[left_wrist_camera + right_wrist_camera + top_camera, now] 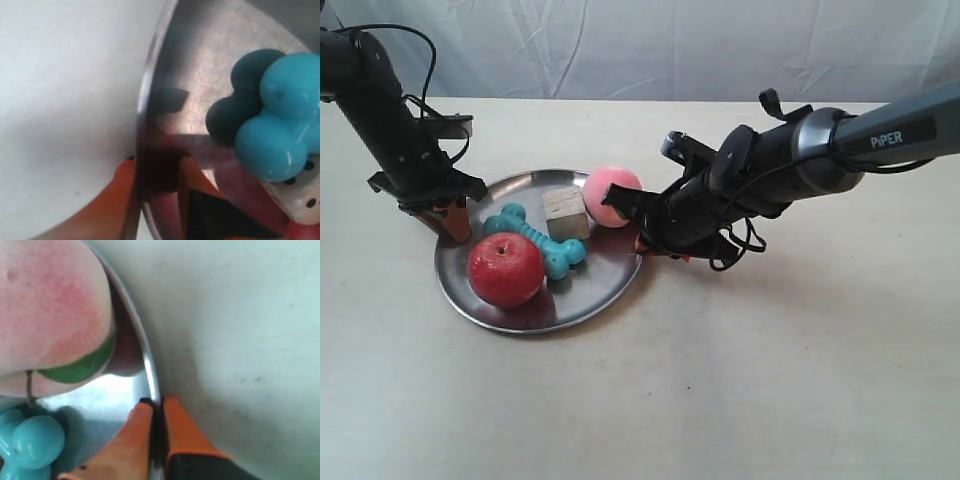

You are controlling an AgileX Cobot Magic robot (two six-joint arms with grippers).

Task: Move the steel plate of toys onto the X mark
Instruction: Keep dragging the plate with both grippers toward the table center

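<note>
The steel plate [610, 268] lies on the table with a red apple [506, 269], a turquoise bone [538, 240], a pale wooden block [565, 212] and a pink peach [612, 195] on it. The white die [302, 199] shows beside the bone [280, 120] in the left wrist view. My left gripper [448, 215] [156, 170] straddles the plate's rim [142, 125], one orange finger outside and one inside, not yet shut on it. At the opposite side my right gripper [645, 240] [156, 407] is pinched shut on the rim [149, 367], next to the peach [50, 305]. The X mark is out of view.
The beige table [770, 380] stretches in front of and to the right of the plate. A creased white cloth [650, 50] hangs behind the table. Black cables loop off both arms.
</note>
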